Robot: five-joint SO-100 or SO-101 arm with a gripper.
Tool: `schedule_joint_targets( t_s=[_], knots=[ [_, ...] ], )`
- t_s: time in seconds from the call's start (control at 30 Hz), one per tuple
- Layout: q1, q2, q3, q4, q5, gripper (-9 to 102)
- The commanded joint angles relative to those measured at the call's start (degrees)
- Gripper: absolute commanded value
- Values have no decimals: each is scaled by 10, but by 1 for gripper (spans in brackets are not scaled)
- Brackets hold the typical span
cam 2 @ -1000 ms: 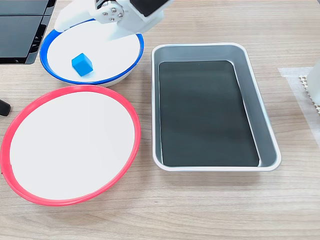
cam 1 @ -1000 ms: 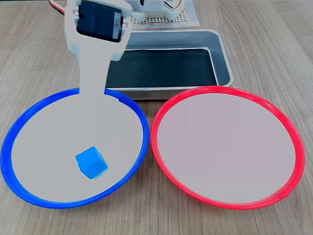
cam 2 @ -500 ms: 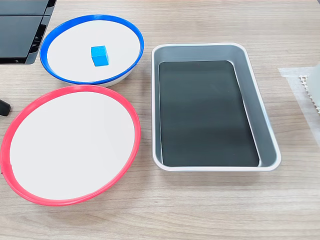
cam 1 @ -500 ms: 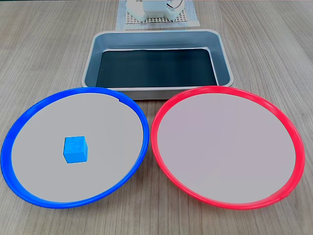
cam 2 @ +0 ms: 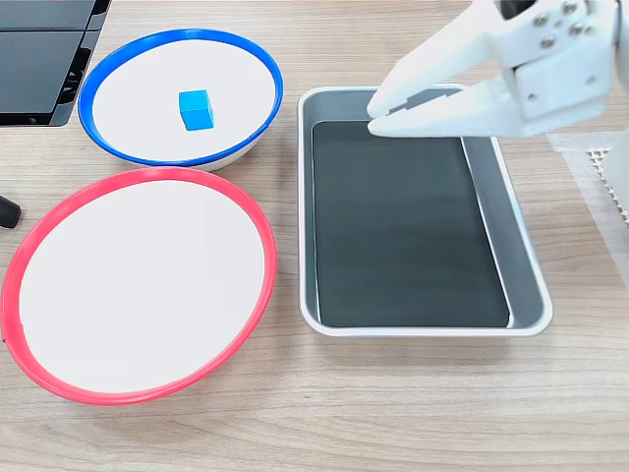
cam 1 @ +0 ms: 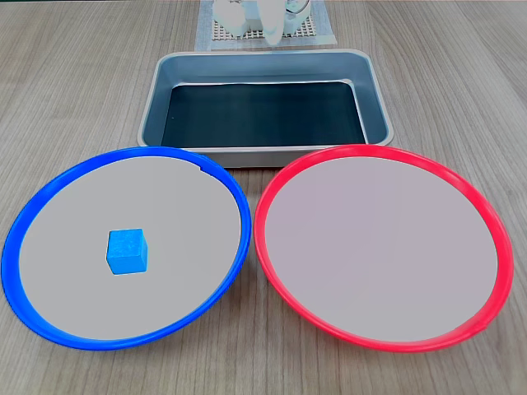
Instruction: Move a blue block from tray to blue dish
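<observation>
Blue block (cam 2: 196, 108) lies in blue dish (cam 2: 257, 69), well apart from fingers (cam 2: 418, 116).

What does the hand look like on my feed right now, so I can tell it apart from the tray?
In a fixed view the hand is matte white plastic: two long tapering fingers joined to a blocky white body studded with small silver screws. No cables or markings are visible on it.

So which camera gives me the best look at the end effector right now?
The fixed view looking down on the tray shows it best: the end effector appears partly cut off, empty, fingertips nearly together. The other fixed view catches a blurred white tip at the top edge.
</observation>
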Motion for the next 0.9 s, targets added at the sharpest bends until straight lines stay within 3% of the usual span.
schedule_joint_targets(
  t_s=[0.0, 0.2, 0.87],
  knots=[
    [14, 40, 16, 86, -18, 0],
    [48, 64, 16, 186, -11, 0],
    [50, 64, 16, 187, -11, 0]
  ],
)
